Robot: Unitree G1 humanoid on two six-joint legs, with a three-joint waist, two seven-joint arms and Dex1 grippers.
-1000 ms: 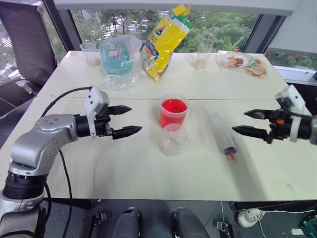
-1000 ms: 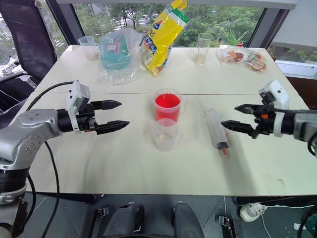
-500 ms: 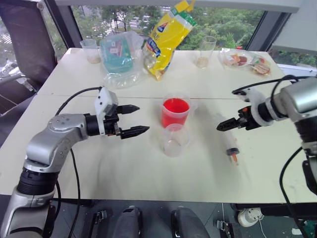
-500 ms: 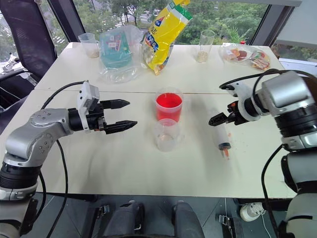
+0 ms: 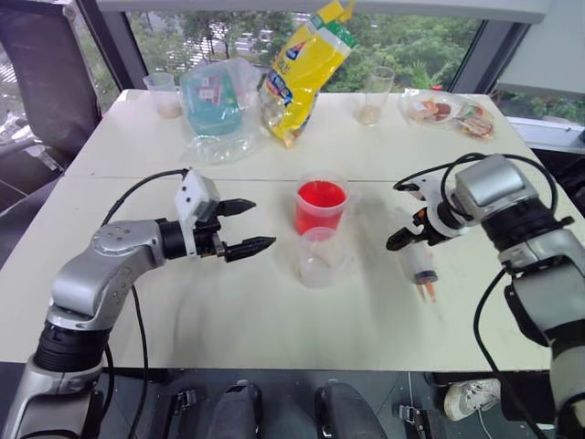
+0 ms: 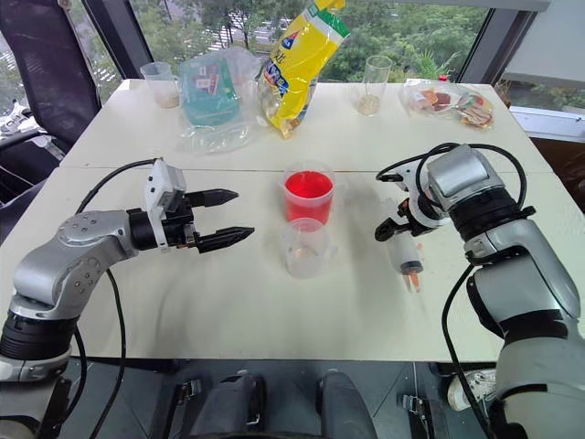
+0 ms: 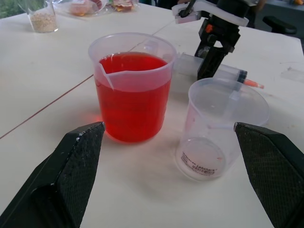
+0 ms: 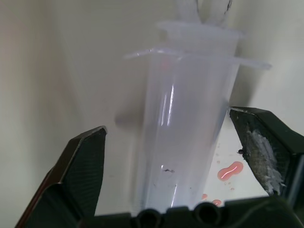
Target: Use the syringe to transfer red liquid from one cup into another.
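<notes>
Tool on the left arm (image 5: 245, 227) hovers over the tabletop (image 5: 183, 302) with its two black fingers spread wide and nothing between them, pointing level toward the cups at the middle. In its wrist view both fingers frame the two cups from a short way off.

At the centre stands the larger cup (image 5: 321, 207), upright and well filled with red liquid (image 5: 321, 196). Just in front of it, on the robot's side, stands the smaller colourless cup (image 5: 316, 257), upright; from the head views the two look close to touching, though the left wrist view shows a narrow gap between them.

Right of the cups lies the syringe (image 5: 420, 264), flat on the tabletop. Its long axis runs roughly away from and toward the robot, with the orange-red nozzle tip pointing at the near edge and the plunger end at the far side. A few small red drops mark the tabletop beside the barrel in the right wrist view.

Over the syringe the right tool (image 6: 393, 226) points steeply down. In its wrist view the clear barrel (image 8: 185, 142) lies between the two fingers (image 8: 85, 166), which stand partly apart on either side with a gap still showing on both sides, so it grips nothing.

Along the far edge sit a yellow bag (image 5: 306, 69), clear bags and tall cups with beige contents (image 5: 373, 96).
</notes>
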